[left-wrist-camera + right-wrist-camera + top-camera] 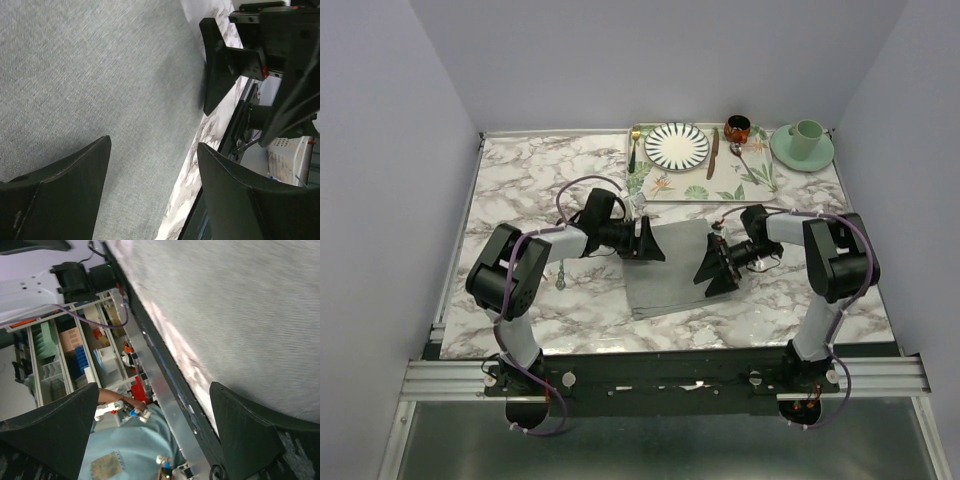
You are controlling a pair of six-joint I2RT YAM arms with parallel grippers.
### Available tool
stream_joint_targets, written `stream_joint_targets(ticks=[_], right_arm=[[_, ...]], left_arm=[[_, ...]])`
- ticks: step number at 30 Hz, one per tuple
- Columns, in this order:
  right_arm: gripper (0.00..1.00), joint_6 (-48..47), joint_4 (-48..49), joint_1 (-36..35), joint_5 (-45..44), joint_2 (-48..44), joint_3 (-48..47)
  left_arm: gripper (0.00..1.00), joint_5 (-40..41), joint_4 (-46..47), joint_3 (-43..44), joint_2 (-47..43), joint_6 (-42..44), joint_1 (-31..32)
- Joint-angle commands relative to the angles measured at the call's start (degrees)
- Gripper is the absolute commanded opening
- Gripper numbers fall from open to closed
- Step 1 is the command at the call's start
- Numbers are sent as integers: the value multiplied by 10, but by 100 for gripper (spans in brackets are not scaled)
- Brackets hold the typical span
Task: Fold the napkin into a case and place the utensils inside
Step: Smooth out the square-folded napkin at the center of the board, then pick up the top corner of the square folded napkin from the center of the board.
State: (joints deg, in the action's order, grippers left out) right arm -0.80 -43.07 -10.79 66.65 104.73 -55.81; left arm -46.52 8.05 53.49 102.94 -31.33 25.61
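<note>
napkin lay flat | left gripper at its 11 o'clock, spread wide, empty | right gripper at 3 o'clock, wide, empty

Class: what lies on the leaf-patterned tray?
A striped plate, a fork, a knife, a spoon and a small dark cup. The tray surface under the plate is covered.
</note>
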Motion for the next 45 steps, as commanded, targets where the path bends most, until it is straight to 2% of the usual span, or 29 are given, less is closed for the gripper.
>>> stream_joint_targets(ticks=[1, 6, 9, 17, 18, 20, 21, 24, 25, 29, 30, 37, 45], right_arm=[[100, -37, 5, 4, -42, 52, 19], [100, -48, 1, 16, -94, 62, 16], [100, -63, -16, 21, -122, 51, 2], [100, -104, -85, 21, -195, -22, -71], [100, -110, -92, 21, -197, -29, -76], [99, -116, -107, 21, -200, -43, -95], [98, -117, -108, 21, -215, -47, -99], [86, -113, -90, 21, -263, -48, -117], [77, -112, -82, 20, -273, -45, -122], [62, -96, -72, 19, -308, -24, -141], [61, -93, -69, 20, -320, -17, -147], [63, -76, -56, 20, -353, 18, -189], [64, -77, -58, 20, -333, 28, -192]], left_arm=[[79, 8, -21, -20, 14, 32, -5], [78, 35, -76, 6, 53, 71, -26], [77, 38, -117, 44, 41, 116, -35], [75, 49, -256, 66, -105, 274, -37], [72, 46, -271, 64, -120, 340, -36], [67, 52, -300, 49, -162, 383, -36], [61, 63, -305, 42, -174, 406, -37], [51, 57, -331, 17, -211, 513, -30], [49, 60, -338, 9, -219, 578, -22], [38, 99, -413, 1, -238, 757, 47], [36, 107, -421, -3, -239, 786, 80], [33, 121, -401, -80, -256, 941, 153], [34, 138, -365, -87, -206, 980, 193]])
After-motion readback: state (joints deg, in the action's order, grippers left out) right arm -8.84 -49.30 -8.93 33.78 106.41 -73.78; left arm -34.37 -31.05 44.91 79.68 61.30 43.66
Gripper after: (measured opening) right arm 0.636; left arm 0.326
